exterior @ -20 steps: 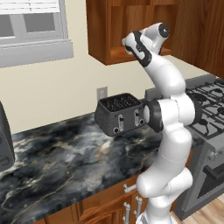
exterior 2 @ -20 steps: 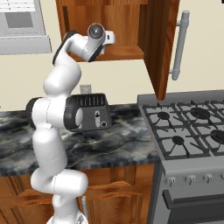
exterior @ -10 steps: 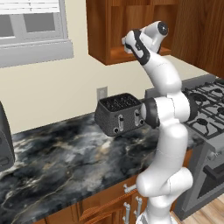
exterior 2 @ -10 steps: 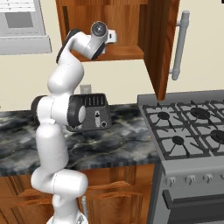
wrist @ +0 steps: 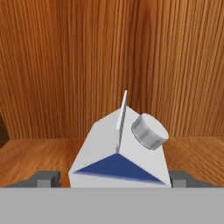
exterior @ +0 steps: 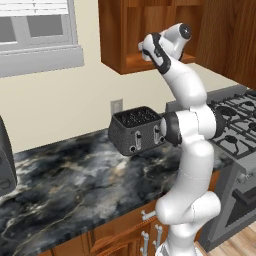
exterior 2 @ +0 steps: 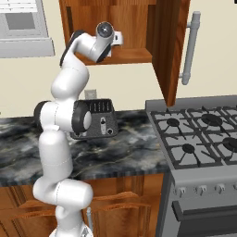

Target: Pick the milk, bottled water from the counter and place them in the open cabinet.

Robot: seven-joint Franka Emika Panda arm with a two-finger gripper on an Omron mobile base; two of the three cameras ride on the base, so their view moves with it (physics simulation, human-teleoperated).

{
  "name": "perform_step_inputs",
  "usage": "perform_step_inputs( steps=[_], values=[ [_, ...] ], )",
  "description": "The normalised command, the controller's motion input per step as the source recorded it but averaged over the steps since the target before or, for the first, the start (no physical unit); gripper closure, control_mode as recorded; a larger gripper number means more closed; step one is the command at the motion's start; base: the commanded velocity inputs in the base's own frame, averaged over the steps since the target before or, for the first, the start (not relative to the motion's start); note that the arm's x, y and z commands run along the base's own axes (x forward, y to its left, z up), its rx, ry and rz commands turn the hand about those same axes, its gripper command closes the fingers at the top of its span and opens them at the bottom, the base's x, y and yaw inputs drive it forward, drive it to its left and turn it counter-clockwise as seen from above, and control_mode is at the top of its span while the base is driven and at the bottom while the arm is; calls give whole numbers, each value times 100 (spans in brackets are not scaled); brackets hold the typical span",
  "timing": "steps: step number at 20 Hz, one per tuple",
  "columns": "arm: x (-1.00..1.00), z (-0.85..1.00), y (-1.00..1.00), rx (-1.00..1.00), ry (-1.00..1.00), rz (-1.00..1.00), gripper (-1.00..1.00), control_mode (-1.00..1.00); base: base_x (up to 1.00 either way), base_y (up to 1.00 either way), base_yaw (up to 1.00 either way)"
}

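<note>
Standing milk [wrist: 120, 151] between gripper [wrist: 114, 178] fingertips, inside open cabinet [wrist: 65, 65]

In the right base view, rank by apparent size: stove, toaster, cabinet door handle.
1. Stove, largest by far, partly cropped.
2. Toaster, partly hidden behind the arm.
3. Cabinet door handle, long but slim; the smallest in area.

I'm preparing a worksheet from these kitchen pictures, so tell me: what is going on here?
A white robot arm has reached up into the open cabinet on the wall. In the hand view, the milk sits on the wooden shelf between the fingertips of the end effector, which stand clear of its sides. Below, a dark toaster stands on the counter beside the stove.
</note>
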Motion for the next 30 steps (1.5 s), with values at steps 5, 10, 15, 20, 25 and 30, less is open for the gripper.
perform_step_inputs(
  steps=[5,10,15,20,25,30],
  values=[
    [0,-1,9,0,0,0,-100,-100,0,0,0],
    [-19,0,-1,0,0,0,-100,-100,0,0,0],
    [-40,0,-5,0,0,-1,-100,-100,0,0,0],
    [-58,-9,-2,0,0,-2,-100,-100,0,0,0],
    [-75,-24,0,0,0,-3,-100,-100,0,0,0],
    [-96,-18,0,0,-1,-5,-100,-100,0,0,0]
  ],
)
